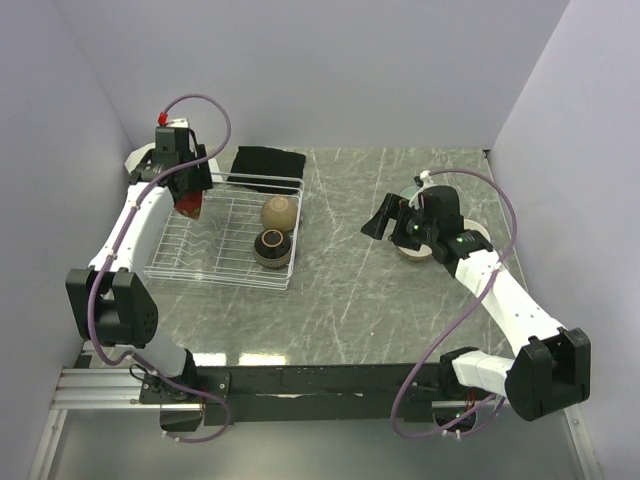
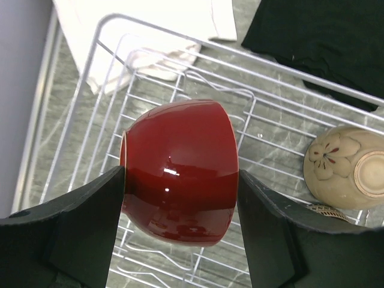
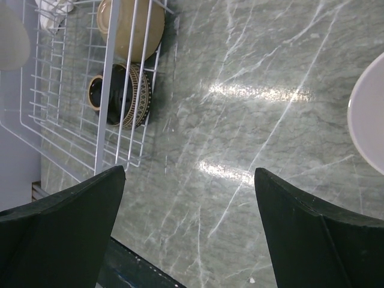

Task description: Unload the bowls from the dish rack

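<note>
Dark red bowl (image 2: pixel 180 174), beige flowered bowl (image 2: pixel 336 171), white rack (image 2: pixel 276 129)

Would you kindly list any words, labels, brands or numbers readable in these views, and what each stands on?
None can be read. The beige bowl bears only a flower, the dark brown bowl only a striped pattern; the dark red bowl and dish rack carry no markings.

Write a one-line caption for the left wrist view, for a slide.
Left gripper shut on the dark red bowl over the white dish rack; a beige bowl lies inside, black cloth beyond.
</note>
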Robot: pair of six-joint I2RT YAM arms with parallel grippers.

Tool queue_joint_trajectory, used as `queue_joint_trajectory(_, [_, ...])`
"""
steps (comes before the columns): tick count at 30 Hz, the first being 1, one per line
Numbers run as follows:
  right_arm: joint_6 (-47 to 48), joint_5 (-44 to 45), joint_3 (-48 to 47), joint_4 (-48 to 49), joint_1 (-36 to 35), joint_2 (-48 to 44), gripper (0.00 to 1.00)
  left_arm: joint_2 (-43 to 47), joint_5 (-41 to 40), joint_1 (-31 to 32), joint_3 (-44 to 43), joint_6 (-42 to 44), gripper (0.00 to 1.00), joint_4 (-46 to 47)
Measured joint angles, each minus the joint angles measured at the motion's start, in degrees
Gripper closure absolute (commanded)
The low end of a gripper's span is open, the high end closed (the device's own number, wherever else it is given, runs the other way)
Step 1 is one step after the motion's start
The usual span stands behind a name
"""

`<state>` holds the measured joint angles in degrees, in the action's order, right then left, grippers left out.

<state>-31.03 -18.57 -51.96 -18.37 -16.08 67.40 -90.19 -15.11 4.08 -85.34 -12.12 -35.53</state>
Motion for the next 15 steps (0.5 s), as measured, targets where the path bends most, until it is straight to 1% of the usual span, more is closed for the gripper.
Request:
queue_joint_trajectory(6, [0.2,-0.4,0.0,0.0,-0.6,0.0,0.04,0.0,0.8,0.0,2.2,-0.7,0.99,0.1])
queue_joint_trajectory(15, [0.5,-1.7,0.0,0.5,-2.2,1.2,0.05,0.1,2.4,-0.2,2.4,-1.4,0.99,0.2])
